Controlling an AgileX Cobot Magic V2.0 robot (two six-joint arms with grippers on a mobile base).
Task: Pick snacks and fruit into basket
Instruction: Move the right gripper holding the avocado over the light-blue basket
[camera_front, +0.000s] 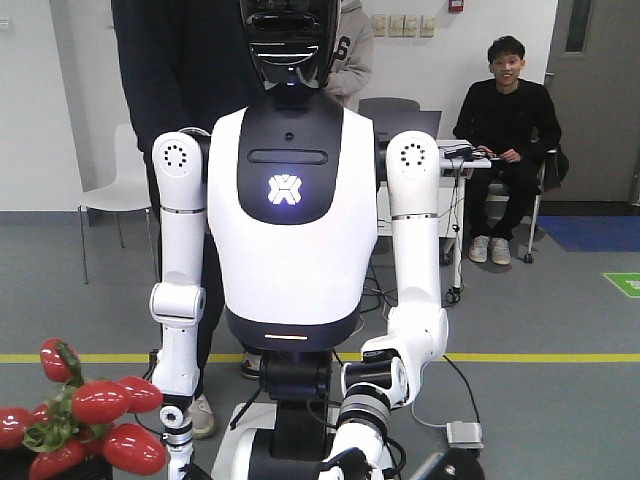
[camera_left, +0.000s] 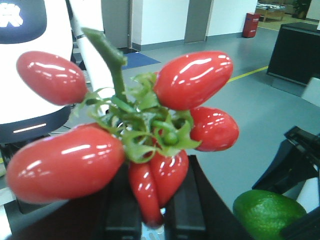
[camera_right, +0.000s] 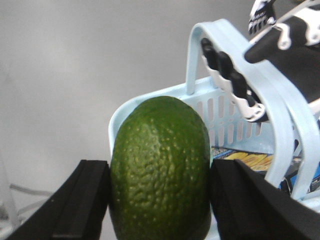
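Dark-green bumpy avocado-like fruit (camera_right: 160, 167) sits upright, clamped in the right gripper (camera_right: 159, 200), with the light-blue lattice plastic basket (camera_right: 235, 117) just behind it. Left gripper (camera_left: 150, 210) grasps the glossy red fruit cluster (camera_left: 145, 135) from below.

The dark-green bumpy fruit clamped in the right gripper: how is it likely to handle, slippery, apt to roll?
The dark-green bumpy avocado-like fruit sits squeezed between the right gripper's black pads. Its pebbled skin probably helps grip, though the sheen hints at smooth plastic. Its rounded oval shape would likely roll once dropped into the light-blue lattice plastic basket. It shows no denting, so probably stiff.
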